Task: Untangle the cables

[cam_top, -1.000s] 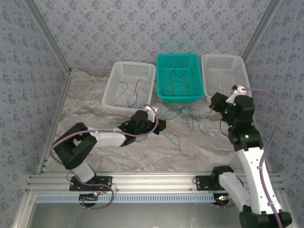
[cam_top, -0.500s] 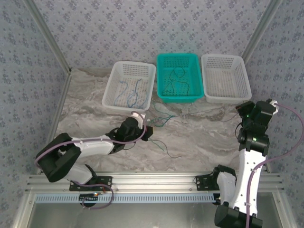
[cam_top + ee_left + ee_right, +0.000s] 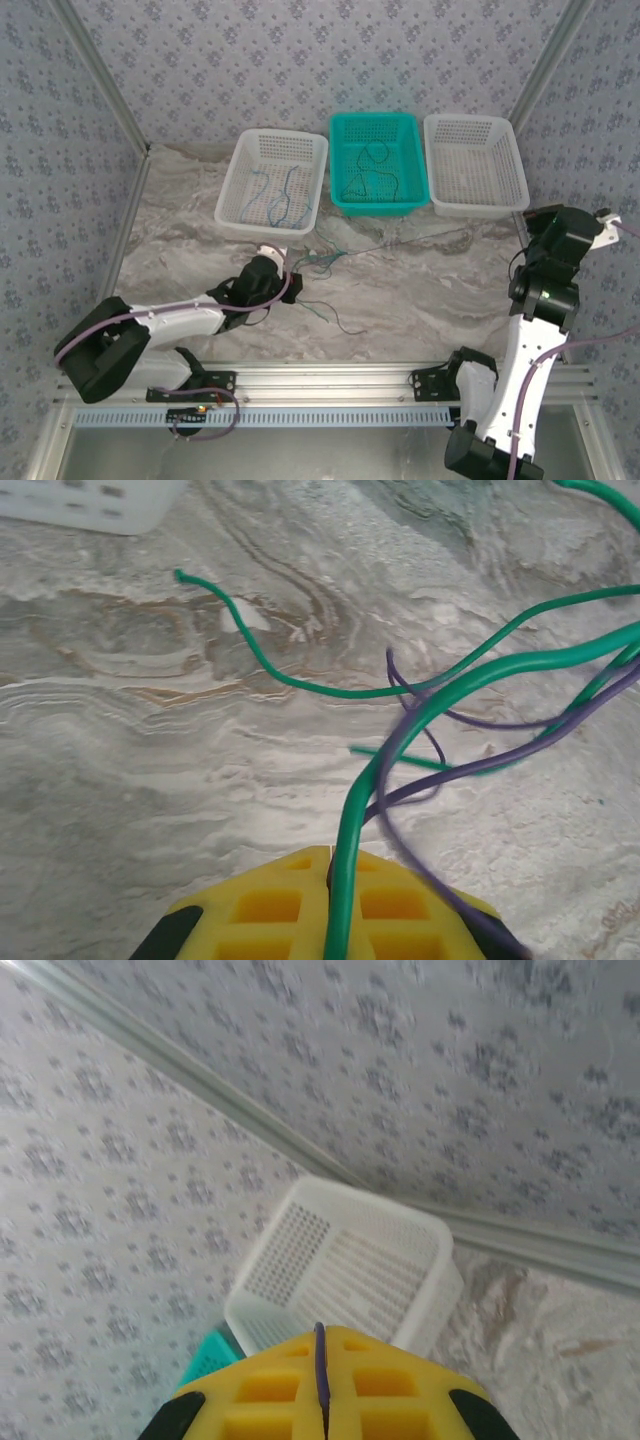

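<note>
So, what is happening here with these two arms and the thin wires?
Two robot arms are untangling a knot of thin cables on the marble table. The left gripper is shut on a green cable, and a purple cable runs beside it. The right gripper, far out to the right, is shut on a dark strand; a thin wire is stretched between the arms. The knot is not yet undone. Other cables lie in the left white basket and the teal basket.
</note>
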